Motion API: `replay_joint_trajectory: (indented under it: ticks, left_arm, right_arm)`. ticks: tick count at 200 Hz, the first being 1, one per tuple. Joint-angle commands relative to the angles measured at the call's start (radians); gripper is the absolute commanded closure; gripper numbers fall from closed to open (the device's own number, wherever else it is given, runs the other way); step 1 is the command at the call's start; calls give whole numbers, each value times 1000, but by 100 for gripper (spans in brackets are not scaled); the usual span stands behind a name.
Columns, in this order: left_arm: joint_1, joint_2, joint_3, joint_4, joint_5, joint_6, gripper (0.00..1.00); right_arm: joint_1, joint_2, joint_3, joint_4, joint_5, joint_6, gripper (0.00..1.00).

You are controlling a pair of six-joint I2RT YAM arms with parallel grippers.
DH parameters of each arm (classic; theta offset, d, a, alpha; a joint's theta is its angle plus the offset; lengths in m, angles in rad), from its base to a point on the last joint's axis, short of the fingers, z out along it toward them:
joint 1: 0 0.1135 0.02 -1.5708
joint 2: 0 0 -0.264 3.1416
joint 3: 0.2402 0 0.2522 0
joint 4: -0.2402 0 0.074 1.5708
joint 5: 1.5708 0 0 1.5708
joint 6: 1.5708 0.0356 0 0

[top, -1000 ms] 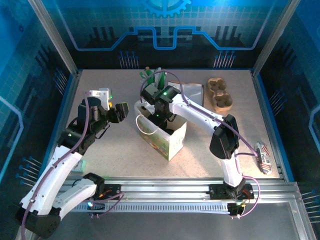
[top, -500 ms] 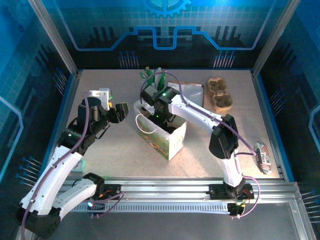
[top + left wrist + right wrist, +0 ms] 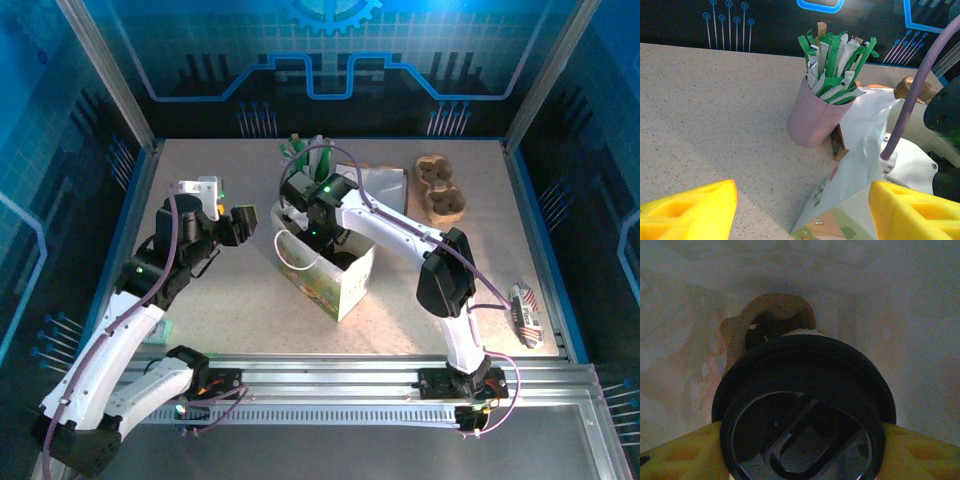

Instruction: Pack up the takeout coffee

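Black plastic catches the eye down inside the white paper bag (image 3: 345, 290): it is the round lid of the takeout coffee (image 3: 802, 410). The right end effector (image 3: 802, 452) is closed on the cup just below the lid's rim, with a yellow finger (image 3: 675, 452) against each side. It is dim in there, so I can't say whether the cup's base has reached the bag's floor. The left end effector (image 3: 800, 212) hangs open and empty just beside the bag, near the pink cup of sticks (image 3: 815, 117) on the table (image 3: 705, 110).

A paper cup like that looks light but soft-walled. I'd guess a hard squeeze would dent it or pop the lid, and any tilt could spill it. Gripping under the rim seems sensible, since the taper and the lid's lip should stop it slipping through. The bag looks thin and floppy, and would likely shift if brushed.
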Motion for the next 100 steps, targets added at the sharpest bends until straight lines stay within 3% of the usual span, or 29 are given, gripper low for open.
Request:
replay_joint_trajectory:
  ticks: [1, 100]
  left_arm:
    - [9, 2, -15, 22, -2, 9, 29]
    - [9, 3, -16, 23, -2, 9, 29]
  right_arm:
    - [7, 42, 2, -40, 14, 10, 45]
    - [11, 47, -14, -36, 32, 9, 44]
